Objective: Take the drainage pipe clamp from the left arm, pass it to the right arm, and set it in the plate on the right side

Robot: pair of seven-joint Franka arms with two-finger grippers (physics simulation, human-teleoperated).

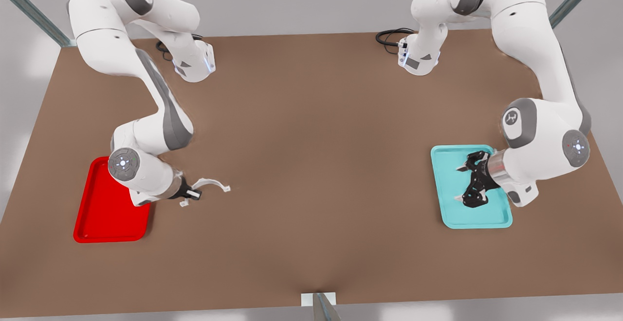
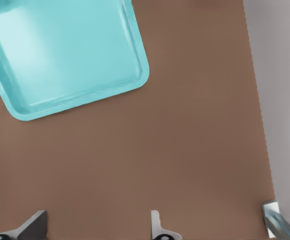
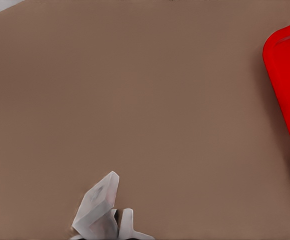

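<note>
We judge the drainage pipe clamp (image 1: pixel 210 182) a light, stiff little arch of thin strap, likely slick and prone to twist about a narrow pinch, so the crown of the arch or a flat stretch near a foot tab seems the safest place to hold it. It is already with the right gripper (image 1: pixel 193 194), whose fingers are closed on the strap near one foot, the arch reaching out beyond the fingertips and the far tab hanging free above the table (image 1: pixel 311 141); in the right wrist view the white strap (image 3: pixel 97 207) sits pressed between the fingers. The plate (image 1: pixel 97 209) lies just behind that gripper, under the wrist, so by our reading the handover is done and what remains is to carry the clamp back over the red rim and lower it. The right arm (image 1: pixel 146 121) is folded low, its forearm sloping down and its wrist pointing down at the table. The left gripper (image 1: pixel 472 179) hangs over the teal tray (image 1: pixel 450 216), fingers spread wide and holding nothing, with its wrist turned sideways; the left arm (image 1: pixel 540 116) waits there.
</note>
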